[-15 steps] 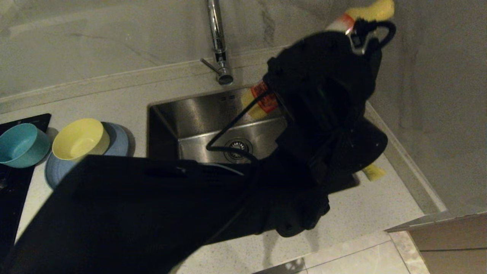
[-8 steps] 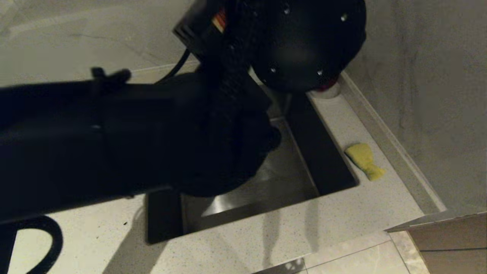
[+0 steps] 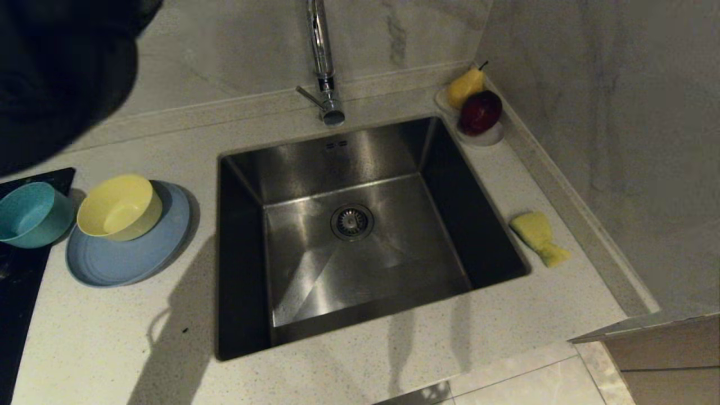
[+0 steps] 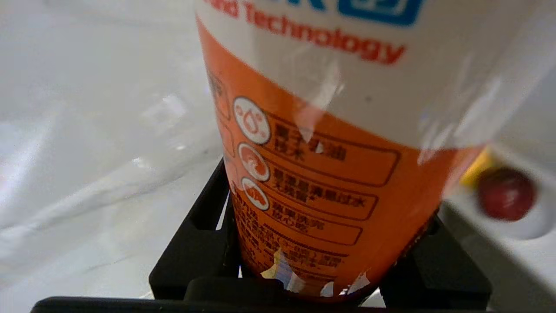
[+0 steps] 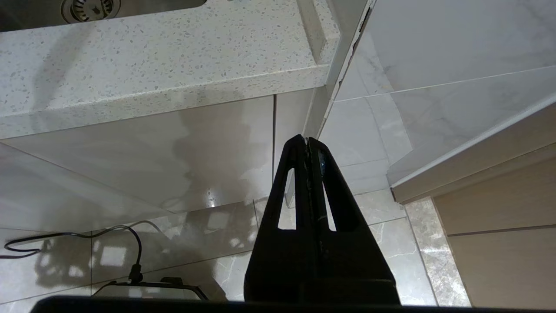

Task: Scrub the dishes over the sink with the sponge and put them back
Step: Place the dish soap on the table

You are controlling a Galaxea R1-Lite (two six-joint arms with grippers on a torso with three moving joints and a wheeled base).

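Observation:
The yellow bowl (image 3: 115,205) sits on the light-blue plate (image 3: 129,259), with the teal bowl (image 3: 31,214) beside them, all left of the sink (image 3: 394,264). On the counter right of the sink lies the sponge (image 3: 537,236), yellow face up and untouched. My left gripper (image 4: 321,243) is shut on an orange and white bottle (image 4: 330,130); only the dark left arm (image 3: 56,73) shows in the head view, at the top left corner. The right gripper (image 5: 307,141) hangs shut and empty just past the counter's front edge, parked.
A tall chrome tap (image 3: 322,62) stands behind the sink. A small white dish (image 3: 484,136) with a pear (image 3: 464,87) and a red apple (image 3: 480,111) sits in the back right corner by the wall. A black cooktop (image 3: 17,281) borders the left.
The left arm, which covered the sink and part of the dishes, has swung up and away to the top left corner of the head view, still gripping the bottle. The dishes and sponge have not moved.

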